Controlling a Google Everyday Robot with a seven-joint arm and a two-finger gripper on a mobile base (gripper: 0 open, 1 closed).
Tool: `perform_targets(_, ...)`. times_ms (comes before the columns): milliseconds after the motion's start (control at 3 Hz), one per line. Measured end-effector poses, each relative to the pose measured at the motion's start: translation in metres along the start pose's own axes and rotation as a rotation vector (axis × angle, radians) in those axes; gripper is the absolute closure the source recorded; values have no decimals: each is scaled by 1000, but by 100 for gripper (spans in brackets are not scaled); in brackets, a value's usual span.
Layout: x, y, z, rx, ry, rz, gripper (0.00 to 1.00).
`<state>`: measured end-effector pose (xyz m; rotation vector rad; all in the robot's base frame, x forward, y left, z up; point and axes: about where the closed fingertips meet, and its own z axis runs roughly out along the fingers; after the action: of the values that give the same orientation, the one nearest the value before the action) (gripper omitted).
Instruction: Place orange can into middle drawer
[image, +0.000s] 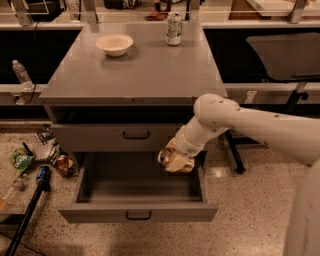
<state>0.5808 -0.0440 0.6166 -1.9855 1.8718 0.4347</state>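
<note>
- The drawer (137, 212) is the nearest thing. It is pulled fully out and its grey inside is bare, so the opening step looks done.
- The end effector (179, 161) hangs over the drawer's back right corner, just under the upper front (100, 137). It is clamped on the orange can (166, 157).
- The orange can lies tilted on its side in the grasp, with a silver end facing left. It appears to be above the drawer floor, not resting on it.
- Most of the carrying looks done. What is left is a short lowering, the release, and getting the arm out.
- The arm (260, 127) comes in from the right, across the cabinet's right edge. The upper front sits close above the wrist, and I judge that the one tight spot. The drawer's right wall is also near.
- On the floor to the left, well clear of the drawer, lie a green packet (21, 160), some crumpled litter (62, 165) and a dark pole with a blue grip (40, 177).
- On the surface (150, 70) above stands a pale bowl (115, 44). Farther back is a green-and-white can (173, 28). Neither is in the way.
- A water bottle (22, 74) stands on a ledge at far left.
</note>
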Motion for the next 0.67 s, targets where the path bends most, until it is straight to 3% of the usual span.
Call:
perform_targets(333, -2, -2, 5, 1, 11, -20, 100)
perform_targets(667, 10, 11, 38, -18, -54, 23, 100)
